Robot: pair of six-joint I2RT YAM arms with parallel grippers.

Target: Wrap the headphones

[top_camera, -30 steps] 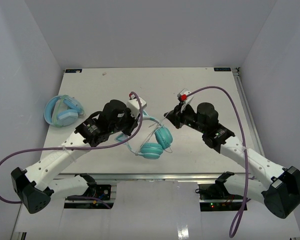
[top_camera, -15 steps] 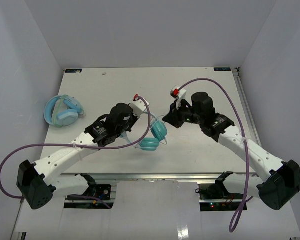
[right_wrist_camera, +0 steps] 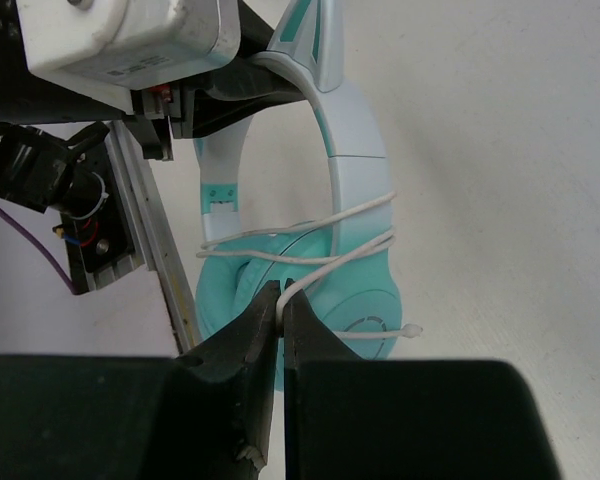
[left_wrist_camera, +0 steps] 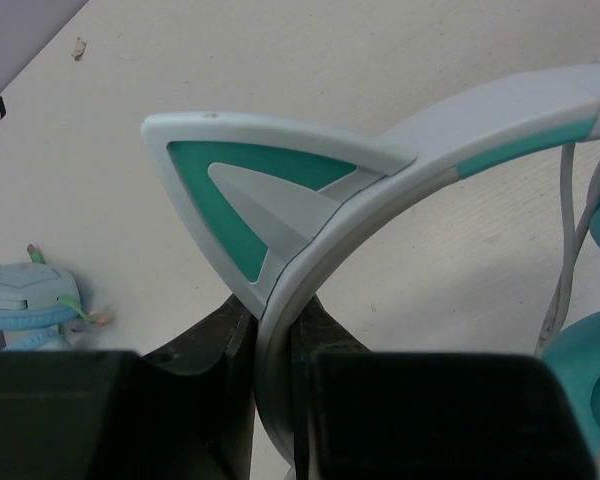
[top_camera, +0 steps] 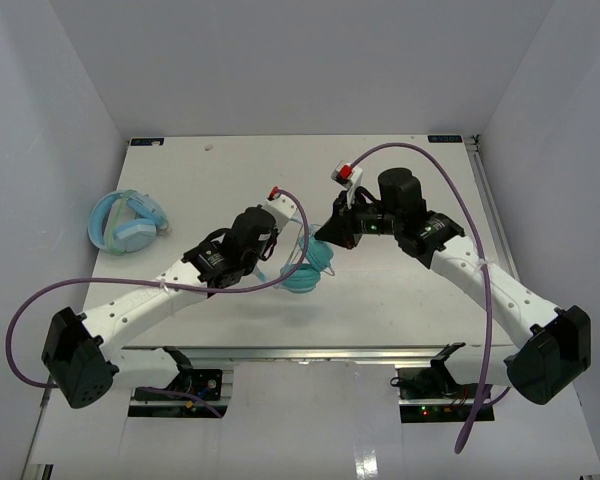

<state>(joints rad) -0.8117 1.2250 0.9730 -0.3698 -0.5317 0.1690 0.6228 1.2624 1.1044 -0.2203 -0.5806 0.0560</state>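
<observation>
Light falls bright and even from overhead. It washes the white table almost featureless and leaves only soft, faint shadows beneath my 2 arms. I see no harsh glare. In my left wrist view the headphones are crisp, while my left gripper is a black mass without detail. My right gripper reads equally dark against a slightly grainy tabletop.
</observation>
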